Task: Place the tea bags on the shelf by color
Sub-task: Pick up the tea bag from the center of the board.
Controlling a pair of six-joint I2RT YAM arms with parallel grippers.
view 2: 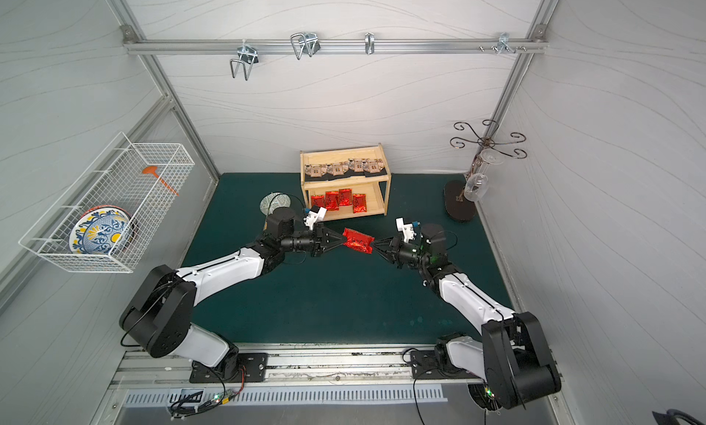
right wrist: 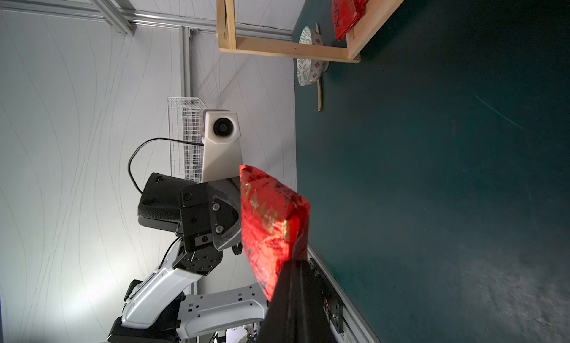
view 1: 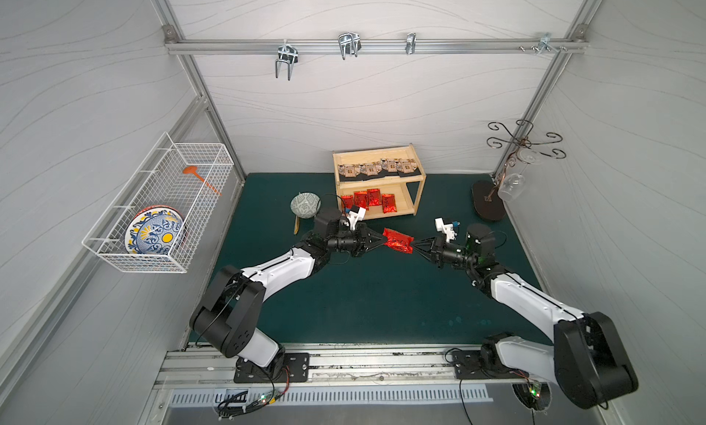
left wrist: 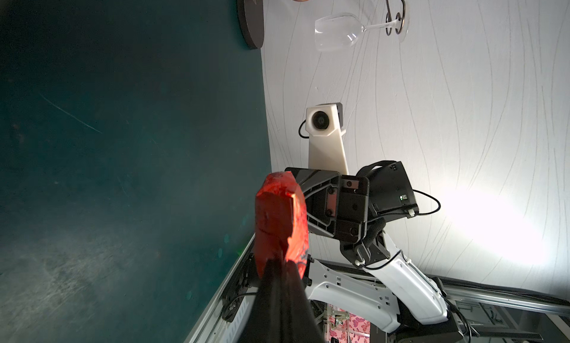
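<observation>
A glossy red tea bag (view 1: 398,240) (view 2: 358,240) hangs in the air above the green mat, held from both ends. My left gripper (view 1: 384,239) (left wrist: 277,264) is shut on its left end. My right gripper (view 1: 413,243) (right wrist: 296,261) is shut on its right end. Both wrist views show the sachet (left wrist: 279,221) (right wrist: 268,221) pinched at the fingertips. Behind it stands the wooden shelf (view 1: 372,150) (view 2: 342,149). Several beige-brown tea bags (view 1: 376,168) lie in a row on its upper tier, and several red ones (view 1: 368,200) on its lower tier.
A patterned bowl (view 1: 305,204) with a wooden stick (view 1: 296,226) beside it sits left of the shelf. A white wire basket (view 1: 160,213) on the left wall holds a painted plate (view 1: 154,232). At the back right, a dark-based stand (view 1: 489,201) carries a hanging wine glass (view 1: 510,186).
</observation>
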